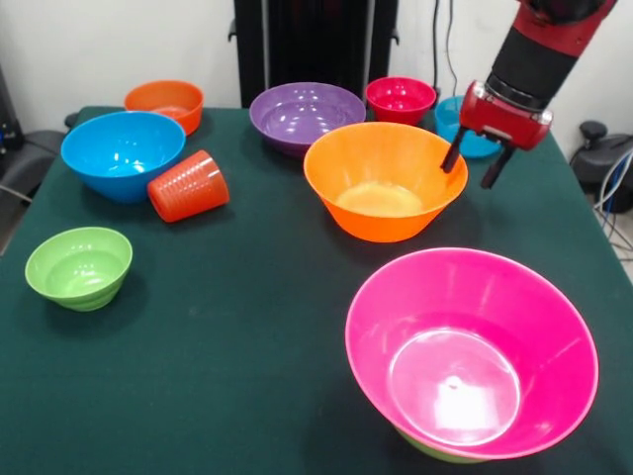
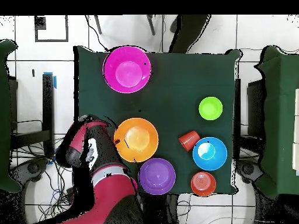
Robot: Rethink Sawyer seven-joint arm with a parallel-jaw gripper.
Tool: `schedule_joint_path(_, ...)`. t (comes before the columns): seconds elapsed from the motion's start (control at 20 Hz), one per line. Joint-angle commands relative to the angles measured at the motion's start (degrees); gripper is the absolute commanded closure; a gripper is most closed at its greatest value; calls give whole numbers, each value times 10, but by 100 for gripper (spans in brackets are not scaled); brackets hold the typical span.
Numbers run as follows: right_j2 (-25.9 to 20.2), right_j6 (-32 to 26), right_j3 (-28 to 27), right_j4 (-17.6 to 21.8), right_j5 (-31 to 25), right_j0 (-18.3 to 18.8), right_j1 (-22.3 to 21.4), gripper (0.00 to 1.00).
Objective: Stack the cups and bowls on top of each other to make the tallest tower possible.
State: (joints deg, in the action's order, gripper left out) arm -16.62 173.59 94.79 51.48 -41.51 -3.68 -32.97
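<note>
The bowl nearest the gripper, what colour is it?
Orange; the large bowl shows best in the front view.

- Bare dark green worktop [image 1: 227, 317] lies open between the small glossy green plastic bowl [image 1: 78, 266] and the large glossy pink plastic bowl [image 1: 471, 353];
- the far strip is crowded; the tipped orange-red ribbed plastic tumbler [image 1: 188, 185] touches the medium glossy blue plastic bowl [image 1: 123, 153];

Arm hides most of small blue bowl [image 1: 465, 139].
</note>
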Motion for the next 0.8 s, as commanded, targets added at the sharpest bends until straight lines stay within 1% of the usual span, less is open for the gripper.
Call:
schedule_joint_path(0.05, -73, -204, 51, -40, -23, 39, -51, 0)
schedule_joint_path(0.2, -86, -248, 57, -51, -54, 54, -73, 0)
schedule_joint_path(0.45, -104, -290, 62, -71, -84, 75, -115, 0)
schedule_joint_path(0.55, -111, -300, 65, -87, -90, 85, -136, 0)
schedule_joint_path(0.7, -119, -321, 63, -96, -93, 97, -148, 0)
schedule_joint_path(0.8, -119, -337, 57, -95, -95, 100, -151, 0)
